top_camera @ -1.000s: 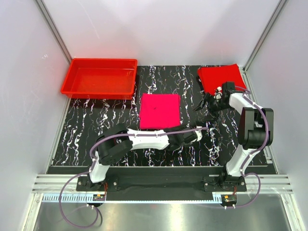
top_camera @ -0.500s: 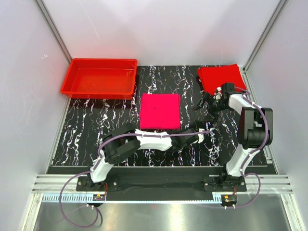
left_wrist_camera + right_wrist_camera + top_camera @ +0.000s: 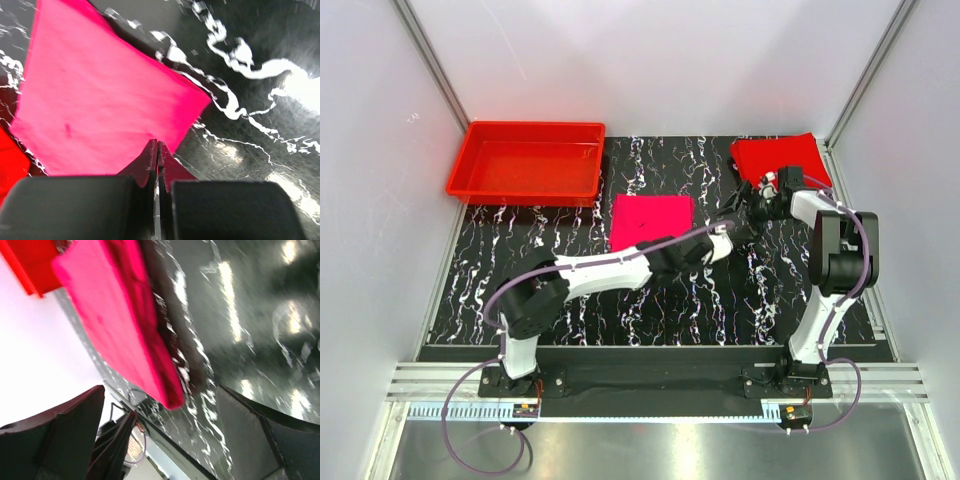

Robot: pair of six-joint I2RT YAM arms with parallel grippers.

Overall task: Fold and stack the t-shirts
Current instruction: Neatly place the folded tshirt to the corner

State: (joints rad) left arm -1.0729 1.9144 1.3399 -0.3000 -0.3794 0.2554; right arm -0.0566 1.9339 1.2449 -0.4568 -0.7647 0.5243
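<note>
- Magenta-pink t-shirt (image 3: 650, 215) lies folded into a tidy square in the middle of the black marbled tabletop (image 3: 500, 250). It is flat on the surface, and its stacked layers show along the edge in the right wrist view.
- Left arm (image 3: 610, 270) stretches from its base at the near left diagonally across the table, passing over the near right corner of the pink shirt.
- Left gripper (image 3: 157, 147) has its fingers pressed tight together with no gap showing. In the left wrist view the tips sit right at the near edge of the pink cloth, close to the shirt's right-hand corner. Whether any fabric is caught between them cannot be told.
- Right gripper (image 3: 160, 387) is spread wide and sits low over the table, just to the right of the pink shirt. In its own view, the shirt's corner shows in the gap between the two dark fingers. The cloth lies ahead of them and apart from both.
- Pure red t-shirt (image 3: 780, 158) lies folded flat at the far right corner of the table, just behind the right gripper. It is well apart from the pink one, so the two shirts are not yet stacked.
- Red plastic tray (image 3: 525, 160) sits at the far left of the table, near the pink shirt's far left corner but not touching it.
</note>
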